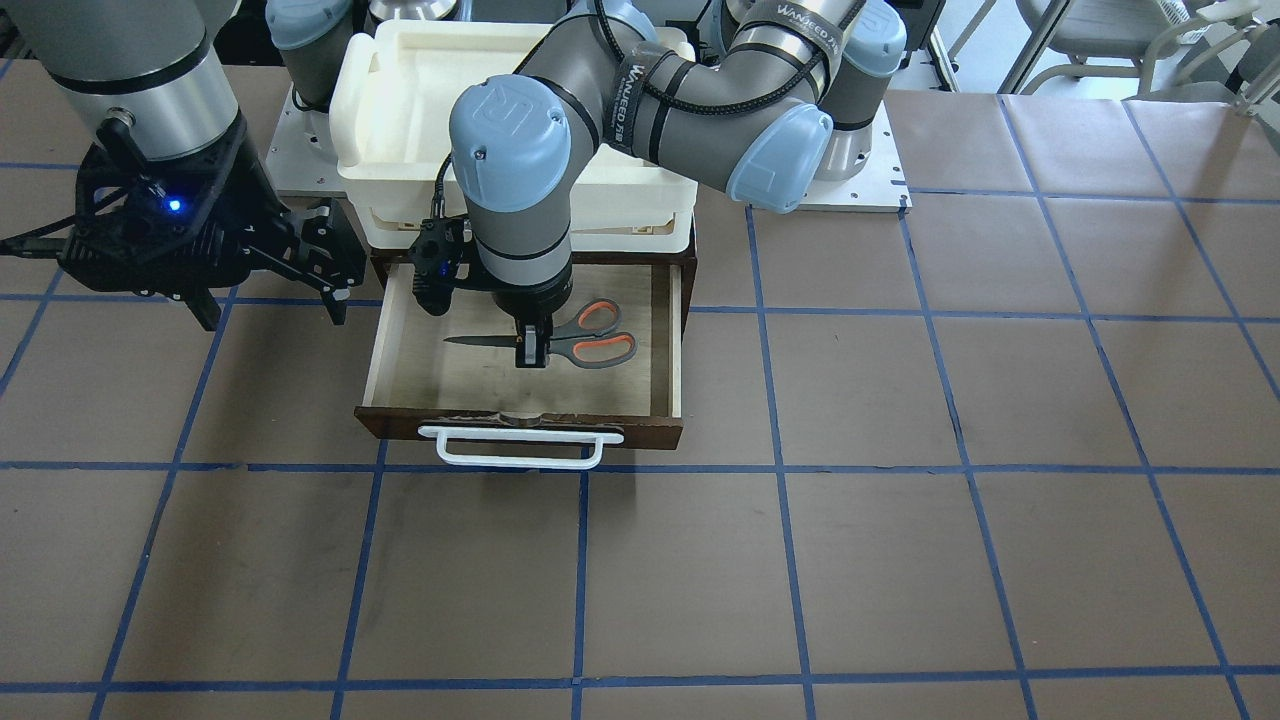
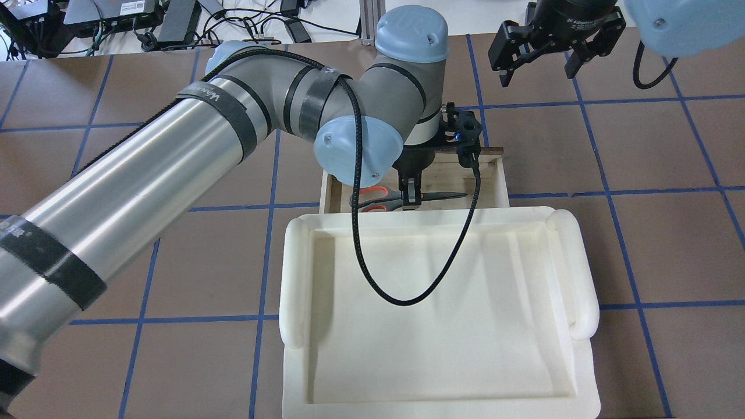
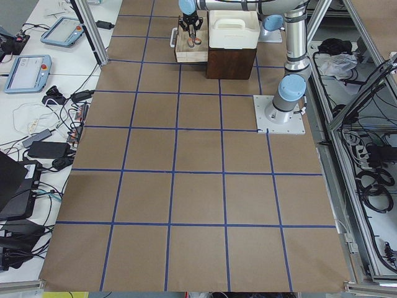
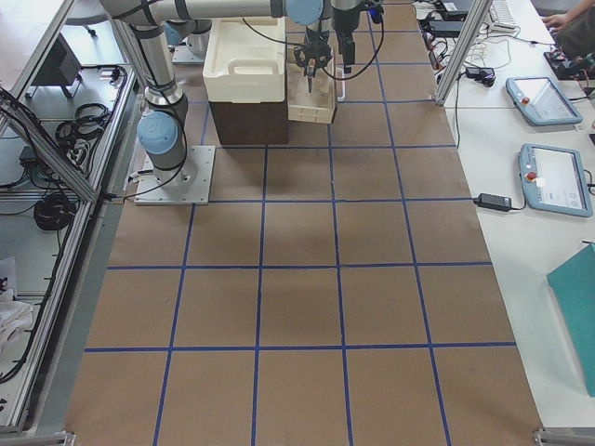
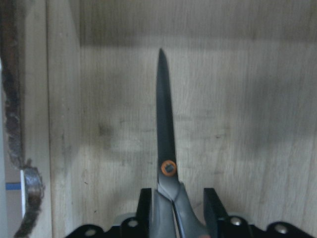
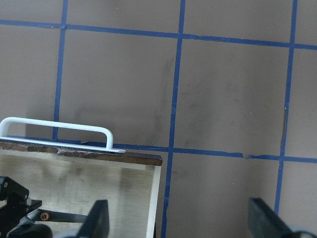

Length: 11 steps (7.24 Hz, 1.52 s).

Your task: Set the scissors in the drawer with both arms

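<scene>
Two arms present. Left gripper [image 1: 531, 349] is opening around the scissors [image 1: 560, 340] just behind the pivot, low inside the open drawer [image 1: 520, 425]. Right gripper [image 2: 538, 55] hangs spread and empty, beside the drawer. Placement step; next, withdraw, close the drawer.

Even, bright overhead light across exterior views; soft short shadows. Glare streaks on silver tube of left arm [image 2: 110, 192]. Left wrist view dim, soft-focused, broad shadow bands over pale wooden drawer floor [image 5: 237, 124]. Black right claw [image 6: 178, 225] fingers blurred at frame bottom.
</scene>
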Motion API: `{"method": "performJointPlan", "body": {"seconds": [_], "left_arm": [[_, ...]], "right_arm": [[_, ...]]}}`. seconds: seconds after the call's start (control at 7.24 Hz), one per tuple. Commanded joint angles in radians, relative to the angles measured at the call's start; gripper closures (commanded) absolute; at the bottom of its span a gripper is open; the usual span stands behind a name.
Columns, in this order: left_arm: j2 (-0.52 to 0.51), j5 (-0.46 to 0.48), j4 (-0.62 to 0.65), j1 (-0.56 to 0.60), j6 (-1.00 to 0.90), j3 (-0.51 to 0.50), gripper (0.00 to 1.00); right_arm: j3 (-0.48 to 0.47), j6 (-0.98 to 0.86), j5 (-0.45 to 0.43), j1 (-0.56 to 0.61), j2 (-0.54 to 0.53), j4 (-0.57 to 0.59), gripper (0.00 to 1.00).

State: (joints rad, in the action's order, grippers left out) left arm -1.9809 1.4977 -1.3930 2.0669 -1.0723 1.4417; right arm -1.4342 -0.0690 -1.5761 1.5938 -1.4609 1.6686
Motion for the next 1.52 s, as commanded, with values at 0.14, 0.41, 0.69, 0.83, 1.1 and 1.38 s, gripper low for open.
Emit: {"method": "performJointPlan", "body": {"seconds": [0.14,0.41,0.69,0.83,1.1,1.38], "left_arm": [[0.010,-0.033,-0.040,0.002,0.003,0.000,0.00],[0.020,-0.033,-0.038,0.002,0.000,-0.001,0.00],[0.037,-0.025,-0.037,-0.002,0.002,-0.003,0.00],[0.049,-0.008,-0.028,-0.011,0.021,-0.006,0.00],[0.095,0.012,0.017,-0.057,0.215,-0.009,0.00],[0.160,0.062,0.006,-0.158,0.253,-0.009,0.00]], "right_arm": [[0.000,0.002,0.002,0.000,0.001,-0.001,0.00],[0.000,0.002,0.004,0.000,0.001,-0.001,0.00],[0.000,0.000,0.002,0.000,0.001,-0.001,0.00],[0.000,0.000,0.002,0.000,0.001,0.000,0.00],[0.000,0.000,0.002,0.000,0.002,0.000,0.00],[0.000,0.002,0.002,0.000,0.002,0.000,0.00]]}}
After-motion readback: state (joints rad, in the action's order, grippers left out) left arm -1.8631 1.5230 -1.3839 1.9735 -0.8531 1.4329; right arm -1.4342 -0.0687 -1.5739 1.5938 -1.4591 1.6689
